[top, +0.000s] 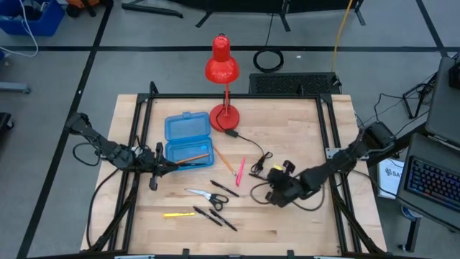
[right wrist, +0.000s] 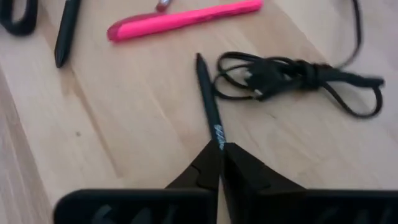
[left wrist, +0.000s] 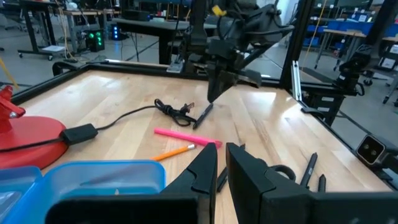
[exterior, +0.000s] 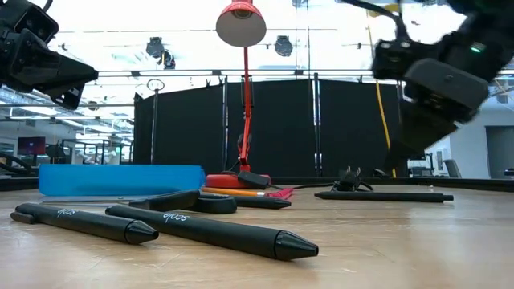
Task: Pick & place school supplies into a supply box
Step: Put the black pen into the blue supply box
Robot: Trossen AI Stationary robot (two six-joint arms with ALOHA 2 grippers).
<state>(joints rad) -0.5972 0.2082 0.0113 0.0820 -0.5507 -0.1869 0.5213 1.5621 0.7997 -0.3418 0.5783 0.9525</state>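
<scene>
Pick-and-place of school supplies, seen as the right arm prepares to take up a pen. The right gripper (right wrist: 219,149) sits low over the pale wooden worktop (top: 287,144), its two dark fingers nearly shut but opening just above the end of a slim black pen (right wrist: 209,106) that lies just beside the bundled black lamp cord (right wrist: 292,78); gripping one end would keep the fingers clear of the cord. The long pink marker-like stick (right wrist: 183,17) lies near, untouched.

The translucent blue plastic pencil case (top: 188,140), the supply box, lies open on the worktop's left half, its lid folded back toward the red desk lamp (top: 223,68) so the tray faces up for loading; an orange pencil (top: 191,157) already rests across the tray. The left gripper (top: 167,167) waits at the tray's near corner with fingers almost closed and empty, plausibly to steady the case.

Still loose on the worktop: small silver scissors with black handles (top: 207,196), a yellow pencil (top: 178,214), an orange pencil (top: 225,162) and further black pens (top: 215,216). Most of the task remains.
</scene>
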